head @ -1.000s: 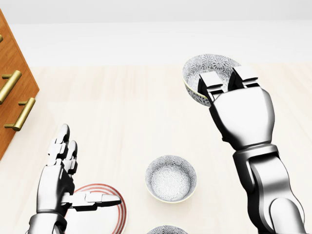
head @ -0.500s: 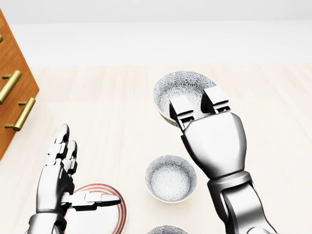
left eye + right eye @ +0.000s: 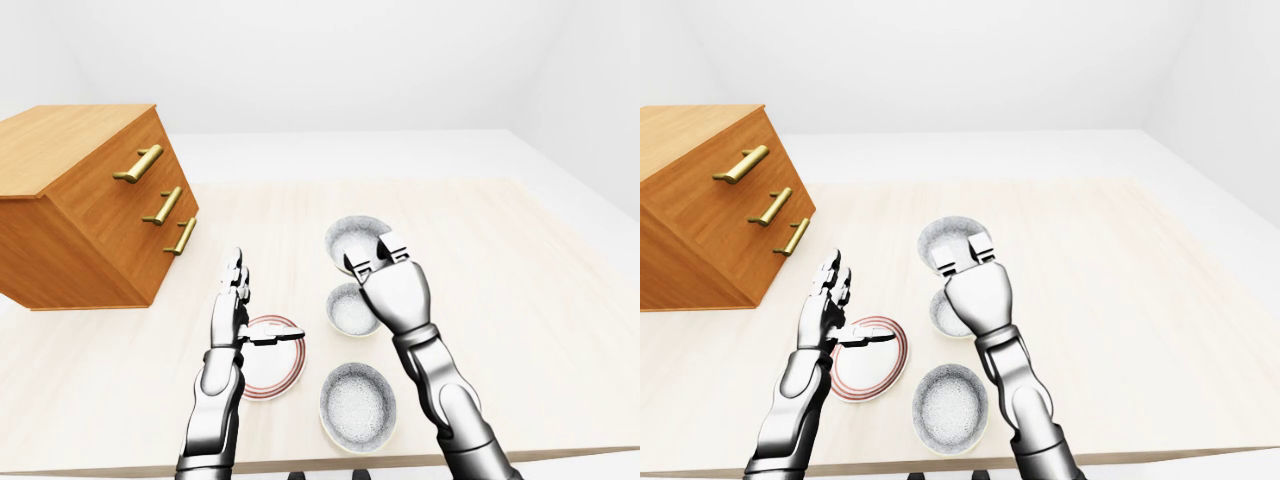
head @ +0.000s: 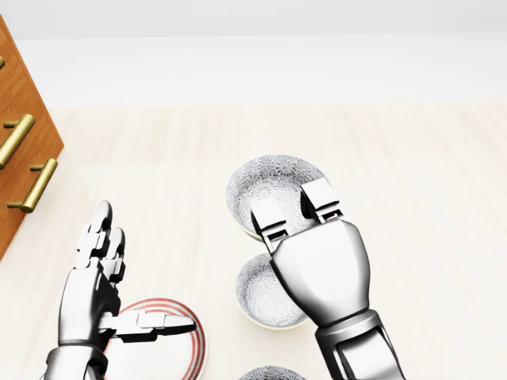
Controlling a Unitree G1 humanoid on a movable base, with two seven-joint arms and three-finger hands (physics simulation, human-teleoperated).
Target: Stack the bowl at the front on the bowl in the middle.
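My right hand is shut on a grey patterned bowl; two fingers hook over its near rim and the thumb is hidden beneath. In the head view the held bowl hangs just above the top rim of a second patterned bowl on the pale wooden table. My hand covers that second bowl's right side. A third patterned bowl sits lower down, near the table's bottom edge. My left hand is open at the lower left, fingers up and thumb out, holding nothing.
A red-ringed white plate lies under my left thumb, left of the bowls. A wooden drawer chest with brass handles stands at the table's left. The table's near edge runs just below the third bowl.
My right hand has carried the bowl from the upper right down and leftward, to just above the bowl on the table. The left hand and the other things have not moved.
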